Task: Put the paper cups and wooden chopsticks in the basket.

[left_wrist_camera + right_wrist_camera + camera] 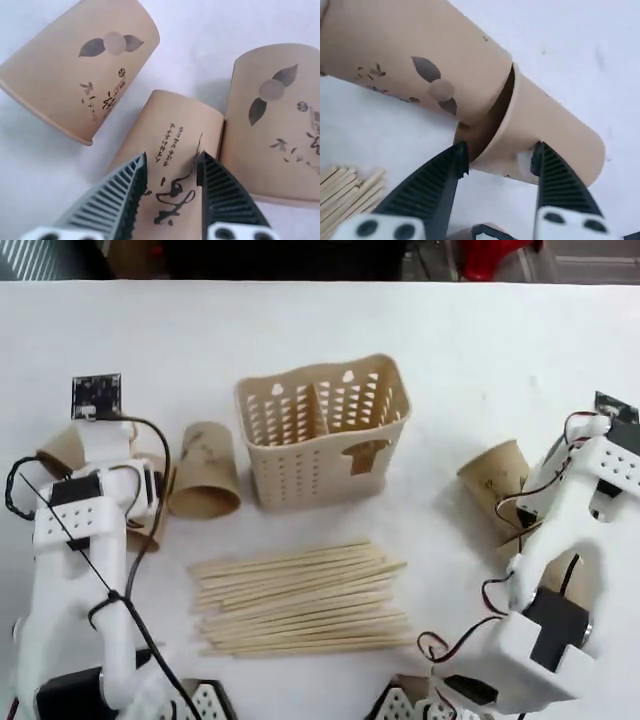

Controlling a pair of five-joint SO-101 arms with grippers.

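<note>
The left claw point(172, 156) is hanging open over a paper cup point(180, 120) lying on the surface point(480, 360); the right claw point(500, 148) is sitting open astride two nested cups point(545, 135). Chopsticks point(300, 600) are lying beside the basket point(300, 475)

White printed shells on left arm point(68, 570) and right arm point(500, 660); black servos, black-red cables; ribbed dark fingers point(122, 200).

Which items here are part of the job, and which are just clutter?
Job:
- paper cups, lying either side of the basket
- wooden chopsticks, piled in front of it

Clutter:
- red object beyond the table's far edge
</note>
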